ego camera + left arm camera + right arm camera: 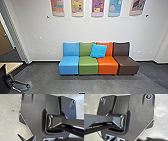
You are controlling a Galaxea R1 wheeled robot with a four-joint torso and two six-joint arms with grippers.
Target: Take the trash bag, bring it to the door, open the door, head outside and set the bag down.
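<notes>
- Plainly, the head view has a row of four armless seats across the middle of the frame: a blue seat (69,65), a green seat (88,66), an orange seat (107,66) and a brown seat (128,65). A bright blue cushion (98,51) leans, slightly tilted, against the backs of the green and orange ones. Five posters (97,7) hang on the pale wall (82,30) along the top. At the left edge is a brown door (4,40); at the lower left, a light wooden tabletop (12,66) sits near a wheeled chair base (20,83). Grey floor (50,83) runs along the bottom. Where the trash bag is cannot be told.
- The left wrist view has the robot's dark plate (33,110) with its jointed bar (56,120) in front, against a pale, mottled surface (8,119). Whether the left claw (26,137) stands wide or narrow, or holds anything, cannot be told.
- The right wrist view has the same sort of plate and bar, over a similar pale surface. The right claw's (131,138) state cannot be told either.
</notes>
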